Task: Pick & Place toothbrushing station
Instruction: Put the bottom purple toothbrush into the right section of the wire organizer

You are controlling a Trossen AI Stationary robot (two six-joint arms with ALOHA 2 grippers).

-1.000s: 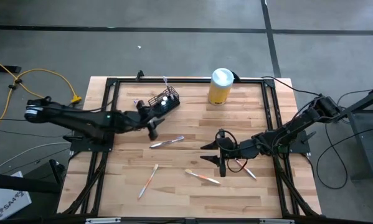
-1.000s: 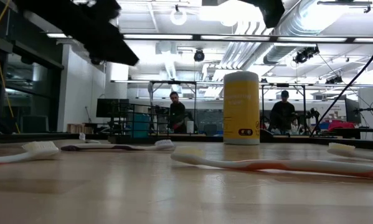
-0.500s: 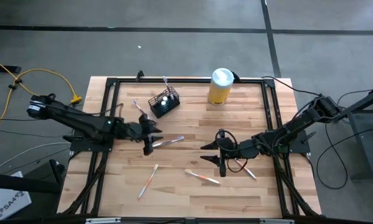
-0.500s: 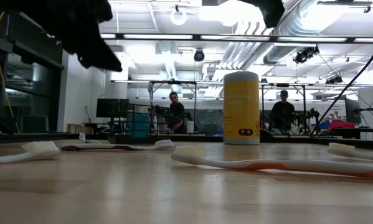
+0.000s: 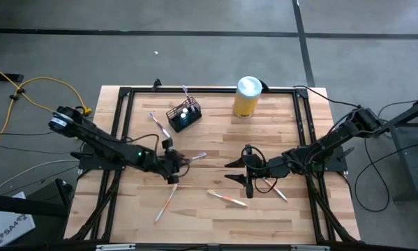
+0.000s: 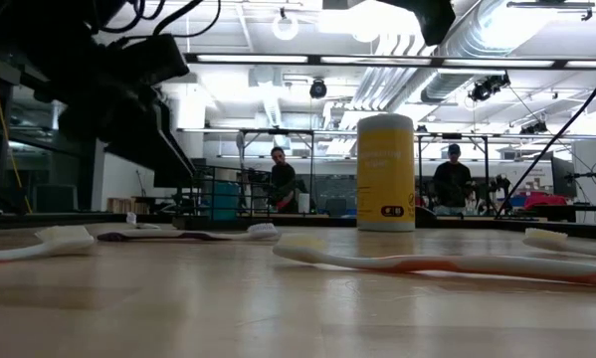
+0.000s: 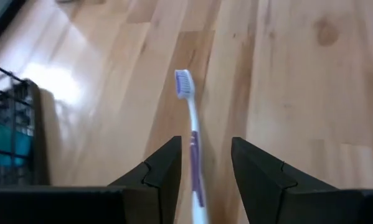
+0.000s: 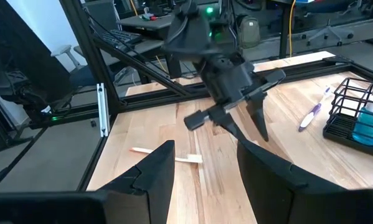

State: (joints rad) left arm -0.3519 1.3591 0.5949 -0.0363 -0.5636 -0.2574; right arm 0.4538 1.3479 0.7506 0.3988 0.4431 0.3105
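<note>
The left gripper (image 5: pixel 172 166) hovers spread over a purple-handled toothbrush (image 7: pixel 191 134), the black wire-mesh toothbrushing station (image 5: pixel 183 116) upright near the table's far edge — likely light, stiff, best pinched by its rim — the right gripper (image 5: pixel 245 173) waits, splayed.

1. My two arms are dark, near black, built of slim jointed links.
2. My left gripper (image 5: pixel 172 167) ends in two flat, wedge-shaped black fingers (image 7: pixel 163 175) with angular tips.
3. My right gripper (image 5: pixel 247 176) carries the same pair of dark, tapered fingers (image 8: pixel 156 172).
4. A thin black cable loops beside my right wrist.
5. A small green light glows on my left forearm, and the left arm's elbow shows a pale grey patch.
</note>
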